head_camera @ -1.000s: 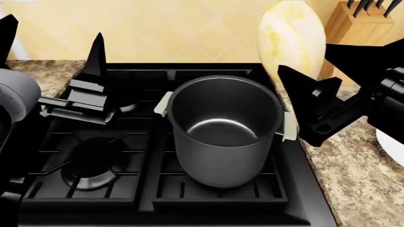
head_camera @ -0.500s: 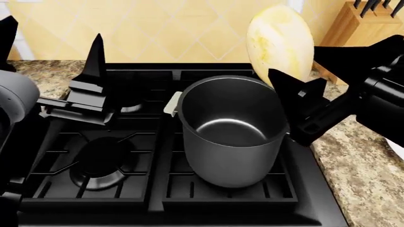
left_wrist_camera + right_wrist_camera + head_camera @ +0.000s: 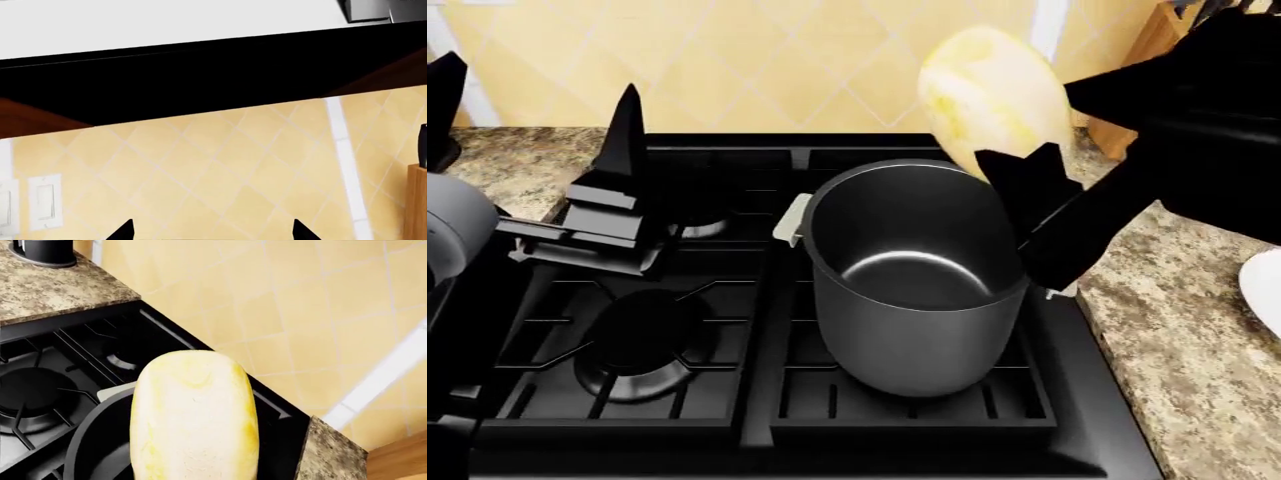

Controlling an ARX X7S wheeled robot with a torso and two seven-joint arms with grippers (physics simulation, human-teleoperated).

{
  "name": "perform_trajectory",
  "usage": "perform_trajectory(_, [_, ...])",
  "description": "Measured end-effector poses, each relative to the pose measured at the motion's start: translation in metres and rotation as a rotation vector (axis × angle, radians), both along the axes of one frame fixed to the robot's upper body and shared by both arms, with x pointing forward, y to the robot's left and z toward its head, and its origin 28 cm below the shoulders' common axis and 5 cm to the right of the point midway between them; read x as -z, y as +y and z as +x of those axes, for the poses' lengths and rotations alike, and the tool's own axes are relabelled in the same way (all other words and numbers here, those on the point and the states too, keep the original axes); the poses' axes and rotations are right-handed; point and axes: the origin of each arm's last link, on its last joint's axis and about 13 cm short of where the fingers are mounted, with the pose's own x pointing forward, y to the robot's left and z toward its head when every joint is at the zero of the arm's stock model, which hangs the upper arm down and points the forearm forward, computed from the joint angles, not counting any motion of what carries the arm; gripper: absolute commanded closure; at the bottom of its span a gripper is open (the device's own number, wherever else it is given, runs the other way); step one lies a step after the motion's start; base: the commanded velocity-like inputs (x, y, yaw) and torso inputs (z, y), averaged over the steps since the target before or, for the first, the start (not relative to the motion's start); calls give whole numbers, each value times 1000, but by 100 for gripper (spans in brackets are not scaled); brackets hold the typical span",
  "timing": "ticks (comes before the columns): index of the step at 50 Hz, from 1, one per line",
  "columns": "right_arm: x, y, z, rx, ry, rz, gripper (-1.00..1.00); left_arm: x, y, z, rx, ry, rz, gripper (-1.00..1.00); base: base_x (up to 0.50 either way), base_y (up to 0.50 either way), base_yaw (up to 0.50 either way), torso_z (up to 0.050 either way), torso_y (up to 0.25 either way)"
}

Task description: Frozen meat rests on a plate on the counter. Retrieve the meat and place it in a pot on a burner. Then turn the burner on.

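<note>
The pot (image 3: 914,275) stands nearest me on the front right burner of the stove (image 3: 627,400), empty, its dark inside bare. To its right runs the counter (image 3: 1174,340), with the plate (image 3: 1265,290) just showing at the edge of my head view. My left claw (image 3: 534,110) hovers over the stove's left side with its two black fingers standing wide apart and nothing between them. My right claw (image 3: 1054,130) comes in from the right and holds the meat (image 3: 994,95) on end, clear of everything, above the pot's far right rim. My right wrist view shows the meat (image 3: 193,415) over the pot's rim (image 3: 87,440). Beyond is the yellow tiled wall (image 3: 761,60).
</note>
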Motion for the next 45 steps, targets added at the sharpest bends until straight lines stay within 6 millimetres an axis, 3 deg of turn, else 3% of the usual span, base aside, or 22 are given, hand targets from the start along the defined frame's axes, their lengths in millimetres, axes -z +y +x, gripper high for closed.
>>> perform_trajectory(22, [-16,25,23,-15,87,-199,100,4,4,3,-7,-1,-11,-100,0,0,0,0,0])
perform_trajectory(45, [-5,34,54,-27,161,-273,100,9,8,7,-26,15,-17,-100,0,0,0,0,0])
